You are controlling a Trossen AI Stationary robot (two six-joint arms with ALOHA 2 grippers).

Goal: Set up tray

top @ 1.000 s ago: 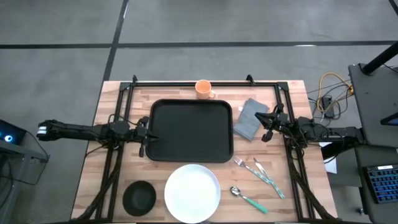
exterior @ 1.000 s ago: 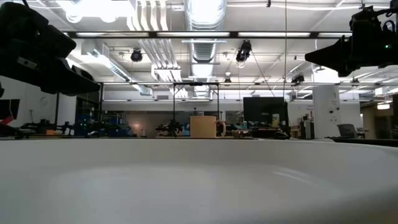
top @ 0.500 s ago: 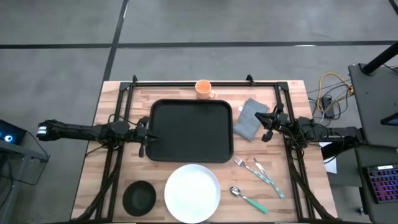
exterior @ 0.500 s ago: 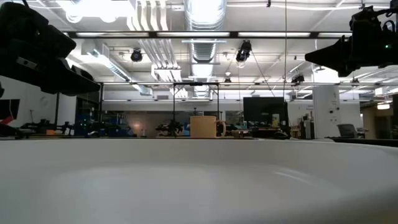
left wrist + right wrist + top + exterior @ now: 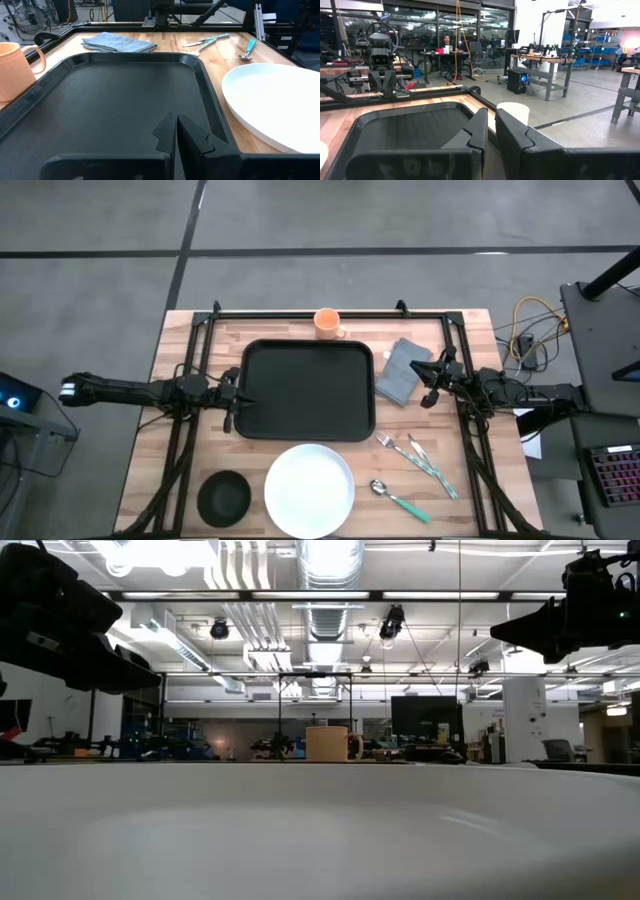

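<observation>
The black tray [image 5: 305,390] lies flat on the middle of the wooden table. My left gripper [image 5: 238,402] hangs at the tray's left rim with its fingers shut. In the left wrist view this gripper [image 5: 176,131] points across the tray [image 5: 115,95]. My right gripper [image 5: 427,385] is shut too and hovers off the tray's right side, beside the blue-grey cloth [image 5: 402,370]. Its wrist view looks over the tray [image 5: 405,130] past the shut gripper [image 5: 491,131]. In the low view both arms show as dark shapes high above the table.
An orange mug [image 5: 327,323] stands past the tray's far edge. A white plate [image 5: 310,490] and a small black bowl [image 5: 223,497] sit at the near edge. A fork and knife [image 5: 420,457] and a spoon [image 5: 398,498] lie near right. A black frame [image 5: 330,310] borders the table.
</observation>
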